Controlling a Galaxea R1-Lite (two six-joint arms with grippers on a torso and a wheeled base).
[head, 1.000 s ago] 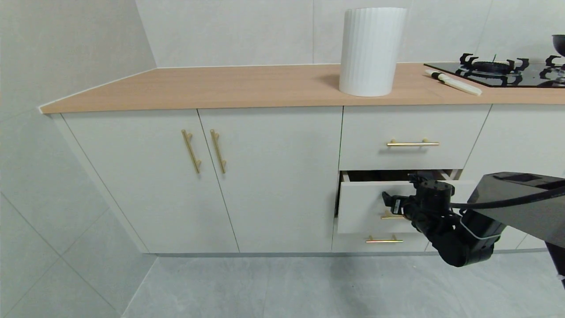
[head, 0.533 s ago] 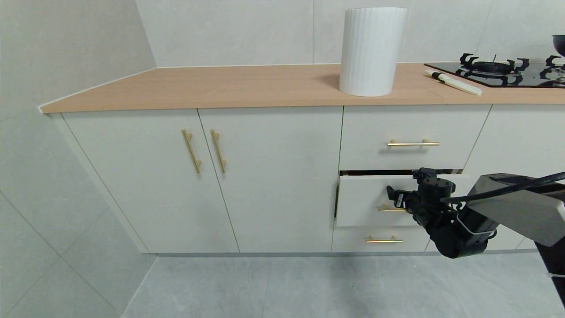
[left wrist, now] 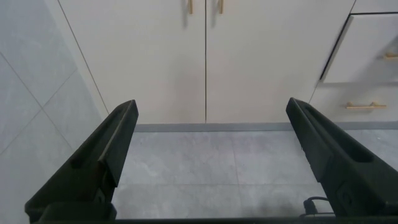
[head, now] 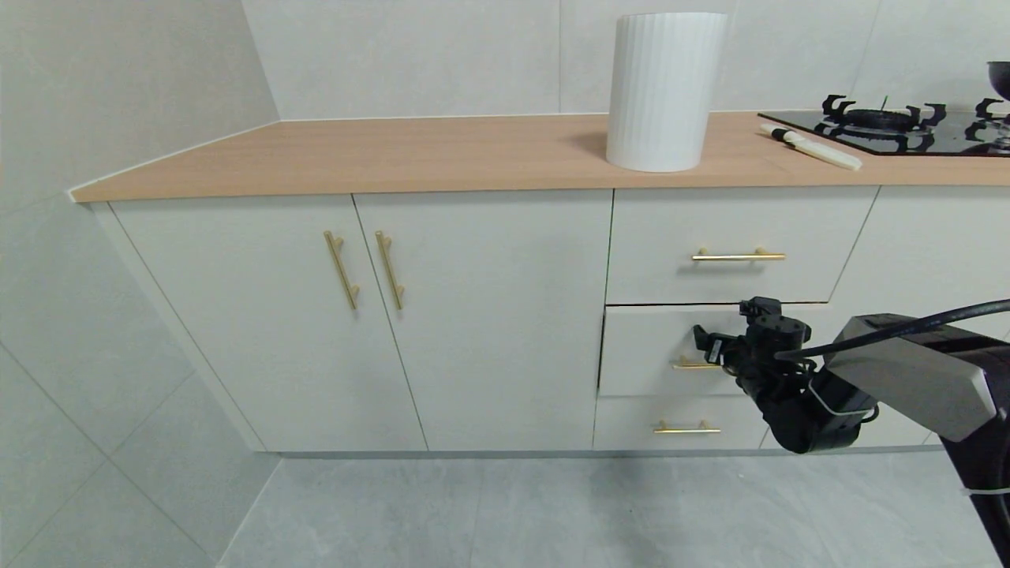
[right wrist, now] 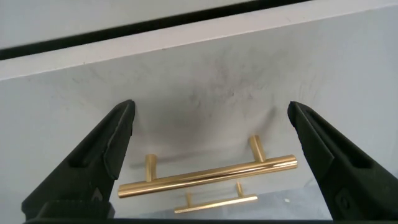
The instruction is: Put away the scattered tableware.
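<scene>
Logged right gripper (head: 705,347) at the front of the middle drawer (head: 647,351), jaws spread wide, one finger to either side of the gold bar handle (right wrist: 208,176), closed on nothing. Cannot tell contact between fingertips and drawer panel. Noted middle drawer nearly flush with the cabinet face, thin dark gap along its top edge and left side. Found top drawer (head: 671,237) shut above it and bottom drawer (head: 631,430) shut below, each with a matching gold handle.

Logged left gripper (left wrist: 210,107) low over the grey tiled floor (left wrist: 205,174), jaws wide apart, holding nothing, facing the foot of the double cabinet doors (left wrist: 205,56).

Located tableware up on the wooden countertop (head: 355,158): pale knife-like utensil (head: 813,147) lying flat, just beside the black gas hob (head: 892,126), well apart from both grippers. Noted tall white ribbed cylinder (head: 665,91) upright on the same countertop, near the utensil, above the drawer column
</scene>
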